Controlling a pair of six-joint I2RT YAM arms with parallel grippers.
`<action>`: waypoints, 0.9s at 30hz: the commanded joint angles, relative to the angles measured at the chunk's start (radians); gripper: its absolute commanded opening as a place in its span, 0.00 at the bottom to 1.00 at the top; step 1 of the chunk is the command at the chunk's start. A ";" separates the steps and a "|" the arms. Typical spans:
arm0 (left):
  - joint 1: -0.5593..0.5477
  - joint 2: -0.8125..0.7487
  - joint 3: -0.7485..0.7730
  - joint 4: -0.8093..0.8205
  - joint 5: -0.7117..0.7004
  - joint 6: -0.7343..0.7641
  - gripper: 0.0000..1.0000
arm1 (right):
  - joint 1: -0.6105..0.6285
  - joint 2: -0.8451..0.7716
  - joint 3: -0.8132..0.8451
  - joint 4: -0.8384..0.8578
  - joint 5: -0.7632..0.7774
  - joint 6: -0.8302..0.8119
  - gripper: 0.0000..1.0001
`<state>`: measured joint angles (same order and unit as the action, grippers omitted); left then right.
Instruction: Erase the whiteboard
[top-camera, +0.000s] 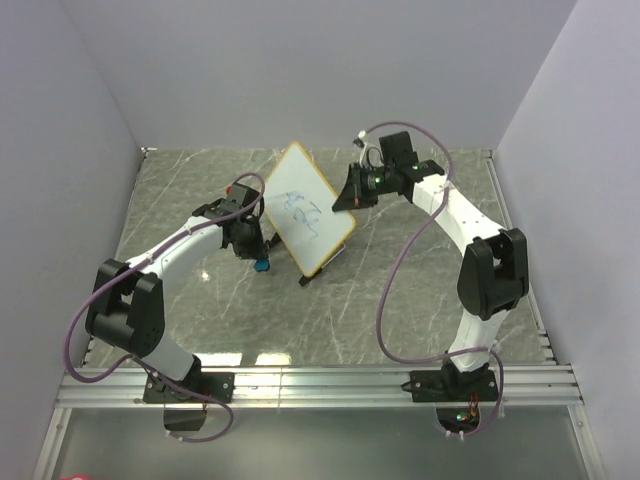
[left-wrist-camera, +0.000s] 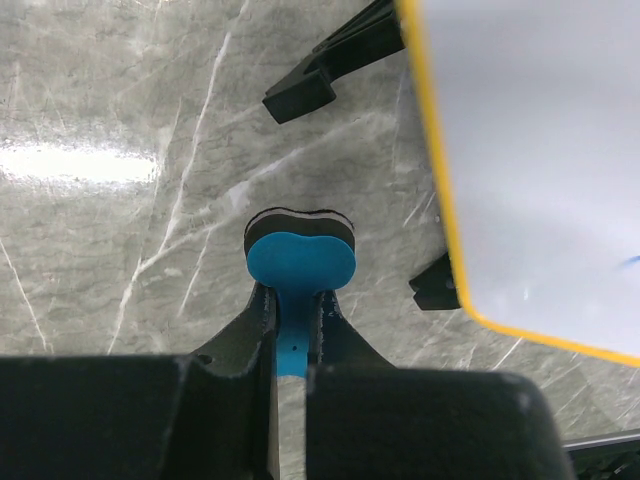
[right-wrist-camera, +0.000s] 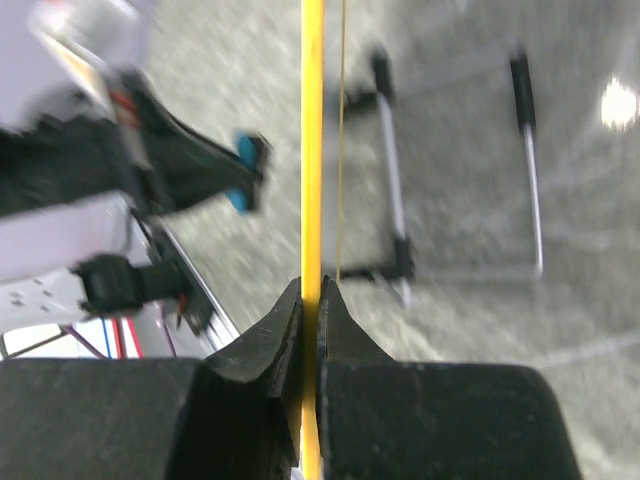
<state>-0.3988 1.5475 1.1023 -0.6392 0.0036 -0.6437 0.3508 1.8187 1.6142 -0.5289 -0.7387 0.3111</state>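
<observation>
My left gripper (left-wrist-camera: 290, 312) was closed on the stem of the one blue eraser (left-wrist-camera: 300, 258), whose pad hung near the lower edge of the single whiteboard (top-camera: 322, 238) without touching it. My right gripper (right-wrist-camera: 312, 300) was clamped on that whiteboard's yellow rim. The whiteboard stood tilted near the middle of the table (top-camera: 420, 280), between my two arms, with blue scribbles (top-camera: 303, 212) on its face and two black feet (left-wrist-camera: 300, 92) showing beneath it.
</observation>
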 joint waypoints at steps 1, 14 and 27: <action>-0.005 -0.018 0.031 0.015 0.010 0.021 0.00 | -0.007 -0.102 -0.077 -0.010 -0.024 -0.066 0.00; -0.005 -0.012 0.044 0.007 0.018 0.029 0.00 | -0.058 -0.163 -0.030 -0.063 0.001 -0.101 0.00; -0.005 0.000 0.044 0.013 0.030 0.044 0.00 | -0.076 -0.196 -0.065 -0.095 0.019 -0.139 0.00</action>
<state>-0.3988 1.5478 1.1088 -0.6399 0.0151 -0.6224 0.2707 1.6608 1.5257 -0.6556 -0.6895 0.1917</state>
